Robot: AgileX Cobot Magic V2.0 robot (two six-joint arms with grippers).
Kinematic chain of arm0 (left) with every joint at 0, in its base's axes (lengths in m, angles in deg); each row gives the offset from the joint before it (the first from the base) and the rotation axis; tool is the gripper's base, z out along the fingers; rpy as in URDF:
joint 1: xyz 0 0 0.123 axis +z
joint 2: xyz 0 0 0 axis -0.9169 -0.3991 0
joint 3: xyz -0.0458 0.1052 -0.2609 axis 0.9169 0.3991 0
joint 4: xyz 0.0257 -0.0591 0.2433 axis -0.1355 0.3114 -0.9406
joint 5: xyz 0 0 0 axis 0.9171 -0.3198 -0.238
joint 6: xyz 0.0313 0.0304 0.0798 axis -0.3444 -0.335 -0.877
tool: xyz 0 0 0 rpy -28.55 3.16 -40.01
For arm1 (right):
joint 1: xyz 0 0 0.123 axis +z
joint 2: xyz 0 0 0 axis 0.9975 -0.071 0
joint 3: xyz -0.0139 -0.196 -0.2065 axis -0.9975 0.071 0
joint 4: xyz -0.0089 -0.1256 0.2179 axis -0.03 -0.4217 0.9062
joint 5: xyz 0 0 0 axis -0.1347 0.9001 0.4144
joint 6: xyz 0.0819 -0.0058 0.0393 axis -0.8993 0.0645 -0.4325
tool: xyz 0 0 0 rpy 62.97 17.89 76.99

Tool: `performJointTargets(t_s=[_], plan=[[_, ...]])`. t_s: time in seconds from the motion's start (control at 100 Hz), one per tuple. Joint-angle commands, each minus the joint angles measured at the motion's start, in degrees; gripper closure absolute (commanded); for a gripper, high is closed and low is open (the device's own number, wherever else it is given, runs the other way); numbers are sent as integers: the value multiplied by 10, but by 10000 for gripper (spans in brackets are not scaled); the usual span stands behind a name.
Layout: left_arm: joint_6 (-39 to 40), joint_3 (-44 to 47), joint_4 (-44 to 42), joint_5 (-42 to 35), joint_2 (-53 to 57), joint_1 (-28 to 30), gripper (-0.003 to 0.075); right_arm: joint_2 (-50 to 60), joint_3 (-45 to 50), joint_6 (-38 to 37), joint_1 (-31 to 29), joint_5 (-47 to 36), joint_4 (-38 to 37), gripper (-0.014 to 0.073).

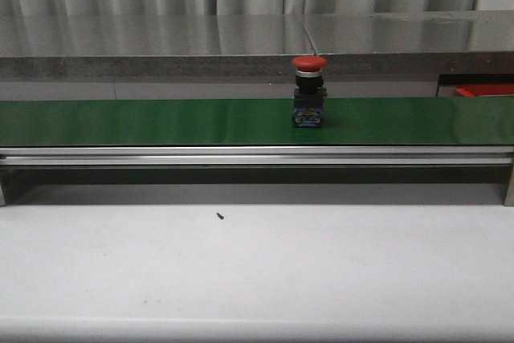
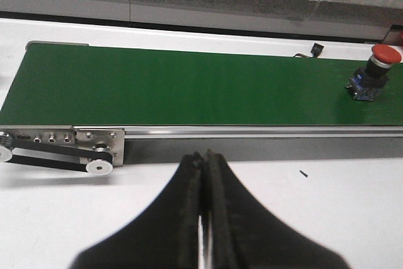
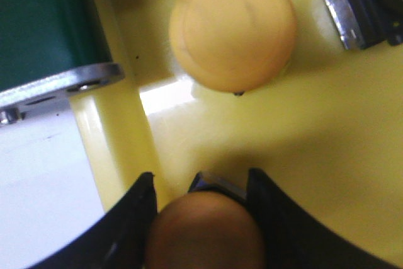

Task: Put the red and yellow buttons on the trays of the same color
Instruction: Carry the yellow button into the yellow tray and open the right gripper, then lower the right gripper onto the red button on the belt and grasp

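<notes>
Right gripper [image 3: 203, 218] closed around yellow button [image 3: 204, 231], cap wedged between both fingers, hovering low over yellow tray [image 3: 327, 155]. Second yellow button [image 3: 233, 28] already sitting in tray at 12 o'clock from held one; dark base of another part [image 3: 365, 4] at 1 o'clock. Probably release step: lower straight, keep clear of neighbour cap and tray wall at 9 o'clock, open only once base seated. Left gripper [image 2: 203, 212] pressed fully shut, empty, parked short of green conveyor belt [image 2: 189, 86]. Red button [image 1: 309, 94] upright on belt, right of centre, untouched; red tray [image 1: 482, 88] edge at 3 o'clock.
</notes>
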Motion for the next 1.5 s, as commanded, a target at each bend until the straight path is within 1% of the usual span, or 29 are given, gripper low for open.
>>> performJointTargets(t_s=[0.0,0.04,0.09,0.14,0.19,0.21,0.26,0.35,0.49,0.6,0.79,0.91,1.05,1.26,1.49], plan=[[0,-17,17,-35,-2,-3,739,18,-11,3,-3,-8,4,362],[0,-17,17,-35,-2,-3,739,18,-11,3,-3,-8,4,315],[0,-17,17,-35,-2,-3,739,18,-11,3,-3,-8,4,228],[0,-17,17,-35,-2,-3,739,19,-11,3,-3,-8,4,118],[0,-17,17,-35,-2,-3,739,20,-11,3,-3,-7,5,41],[0,-17,17,-35,-2,-3,739,20,-11,3,-3,-6,5,15],[0,-17,17,-35,-2,-3,739,23,-12,3,-3,-4,5,-17],[0,-17,17,-35,-2,-3,739,41,-12,3,-3,-1,14,-20],[0,-17,17,-35,-2,-3,739,101,-14,10,0,-3,22,-20],[0,-17,17,-35,-2,-3,739,152,-14,61,26,3,42,-20],[0,-17,17,-35,-2,-3,739,183,-18,170,110,27,103,-20],[0,-17,17,-35,-2,-3,739,168,-36,191,160,31,109,-20],[0,-17,17,-35,-2,-3,739,135,-77,191,197,35,109,-20],[0,-17,17,-35,-2,-3,739,71,-151,190,236,49,109,-20],[0,-17,17,-35,-2,-3,739,-5,-230,190,265,78,110,-20]])
